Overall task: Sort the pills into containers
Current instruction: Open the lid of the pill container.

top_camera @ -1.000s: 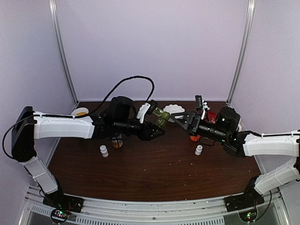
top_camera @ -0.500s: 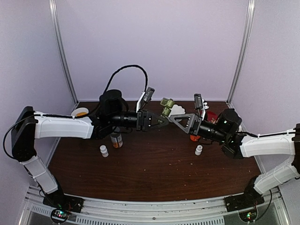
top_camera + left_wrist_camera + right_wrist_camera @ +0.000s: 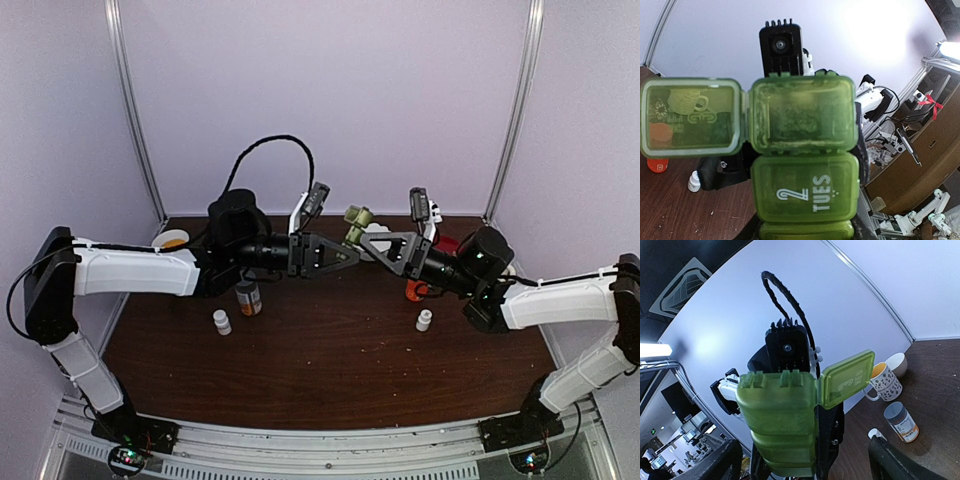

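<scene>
Lilac booth walls stood behind a dark brown table (image 3: 330,370). In the top view, the left gripper (image 3: 348,247) held the green pill box (image 3: 356,220) in the air over the far middle of the table. Its jaws pinched one end of the strip, apparently offering the other end to the opposite arm. The right gripper (image 3: 368,241) faced it just beside the box, jaws spread and gripping nothing. Below them stood an orange bottle (image 3: 246,298) and two small white bottles (image 3: 221,321), well apart from each other.

From the left wrist, the box filled the view. The end lid (image 3: 690,117) had swung out to the left, baring the end cell (image 3: 802,117), likely so it could be filled. The next lid (image 3: 805,192) was shut and read "2 TUES". No pills could be made out through the cloudy green plastic.

From the right wrist, the box stood upright with the other arm dark behind it. The open lid stuck out to the right, its embossed mark too faint to read. The right gripper's own fingers (image 3: 715,465) sat wide in the bottom corners, either side of the box and not touching it. Beyond were a patterned mug (image 3: 883,382) and a white bowl (image 3: 898,363). The orange bottle's label was unreadable.
</scene>
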Available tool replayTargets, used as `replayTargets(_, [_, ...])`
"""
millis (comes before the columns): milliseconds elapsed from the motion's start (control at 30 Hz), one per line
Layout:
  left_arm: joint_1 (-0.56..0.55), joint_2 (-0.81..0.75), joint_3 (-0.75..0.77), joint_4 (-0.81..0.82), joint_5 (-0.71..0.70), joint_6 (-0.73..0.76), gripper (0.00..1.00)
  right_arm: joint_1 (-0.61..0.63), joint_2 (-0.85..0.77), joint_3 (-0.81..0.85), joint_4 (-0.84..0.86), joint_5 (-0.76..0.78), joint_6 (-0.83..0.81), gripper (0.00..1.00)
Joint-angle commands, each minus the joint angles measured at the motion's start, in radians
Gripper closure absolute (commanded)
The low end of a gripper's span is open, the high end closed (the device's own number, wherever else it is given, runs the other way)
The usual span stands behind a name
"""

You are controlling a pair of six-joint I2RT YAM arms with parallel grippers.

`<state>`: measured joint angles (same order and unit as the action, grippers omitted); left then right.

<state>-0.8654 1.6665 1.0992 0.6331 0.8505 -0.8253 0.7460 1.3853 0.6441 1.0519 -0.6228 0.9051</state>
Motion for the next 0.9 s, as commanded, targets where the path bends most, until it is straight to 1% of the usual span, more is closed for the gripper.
replayTargets(0, [0.001,0.005,-0.004,0.036,0.012,0.006,0.71,0.007,0.009,0.034,0.043,-0.016,0.001,0.08])
replayTargets(133, [0.001,0.005,-0.004,0.025,0.006,0.012,0.71,0.016,-0.003,0.033,0.007,-0.001,-0.025,0.05])
replayTargets(500, [0.0,0.014,0.003,0.013,0.005,0.017,0.71,0.025,-0.005,0.049,-0.01,-0.002,-0.037,0.07])
replayTargets(533, [0.0,0.015,0.004,0.008,0.003,0.019,0.71,0.026,-0.004,0.05,-0.01,-0.003,-0.038,0.09])
replayTargets(633, [0.0,0.018,0.004,0.0,-0.004,0.02,0.71,0.027,-0.003,0.053,-0.004,-0.01,-0.037,0.2])
replayTargets(733, [0.0,0.02,0.004,-0.009,-0.013,0.022,0.71,0.029,-0.003,0.055,0.002,-0.017,-0.034,0.29])
replayTargets(800, [0.002,0.02,0.004,-0.012,-0.017,0.023,0.71,0.029,-0.005,0.053,0.002,-0.02,-0.032,0.32])
replayTargets(867, [0.004,0.02,0.004,-0.012,-0.02,0.023,0.71,0.03,-0.006,0.05,0.006,-0.021,-0.032,0.34])
